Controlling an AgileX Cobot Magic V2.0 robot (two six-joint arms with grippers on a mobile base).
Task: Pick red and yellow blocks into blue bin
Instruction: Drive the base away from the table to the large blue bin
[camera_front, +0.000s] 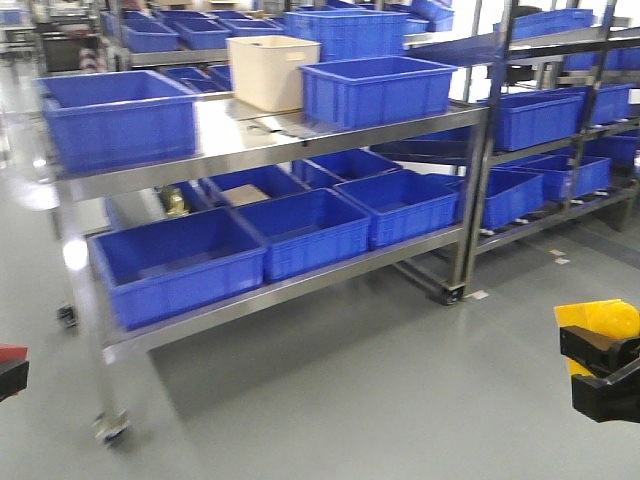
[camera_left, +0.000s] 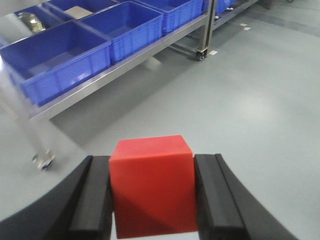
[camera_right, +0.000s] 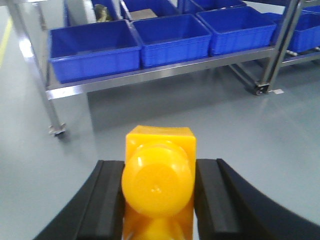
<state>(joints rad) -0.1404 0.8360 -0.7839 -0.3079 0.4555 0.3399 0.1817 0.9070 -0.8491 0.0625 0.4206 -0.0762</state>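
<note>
We judge both light, rigid, slick plastic: left gripper (camera_left: 151, 166) clamps the cube (camera_left: 151, 187), right gripper (camera_right: 159, 167) the brick (camera_right: 159, 187), each held at 9 and 3 o'clock on flat sides.

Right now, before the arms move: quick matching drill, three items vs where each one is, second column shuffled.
Items:
1. red cube
2. yellow brick
3. beige tub

Places:
A. standing on the rack's top shelf
B. clamped between the right fingers
C. clamped between the left fingers

Pairs: 1-C, 2-B, 3-A.
</note>
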